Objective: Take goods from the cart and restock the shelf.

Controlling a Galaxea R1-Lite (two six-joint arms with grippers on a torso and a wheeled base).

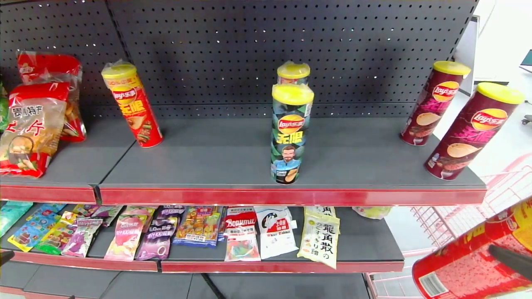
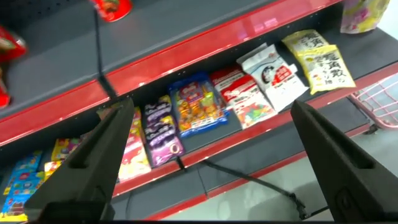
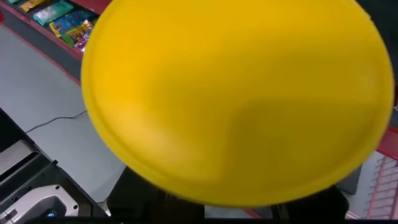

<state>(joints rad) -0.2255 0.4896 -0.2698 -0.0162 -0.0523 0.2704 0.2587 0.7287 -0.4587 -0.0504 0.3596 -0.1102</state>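
The shelf [image 1: 208, 158], dark grey boards with red front edges, spans the head view from side to side, with a perforated back panel [image 1: 232, 50] behind it. The pink wire cart [image 1: 440, 224] sits at the lower right of the frame, beside the shelf's end. In the lower right corner the held red can [image 1: 461, 265] lies tilted, clamped in the right pincer [image 1: 509, 257]. One dark finger presses on the can's side, and in the right wrist view its yellow lid [image 3: 236, 99] faces the camera close up.

On the upper board two maroon cans [image 1: 469, 133] lean at the right. Two green cans [image 1: 289, 133] stand one behind the other at centre. A shelved red can [image 1: 133, 108] leans at the upper left, with red snack bags [image 1: 33, 124] at the far left edge.

The left pincer [image 2: 211, 109] is spread wide with nothing between its fingers. It hangs in front of the lower board, where flat sweet packets [image 1: 241, 232] lie in a row.
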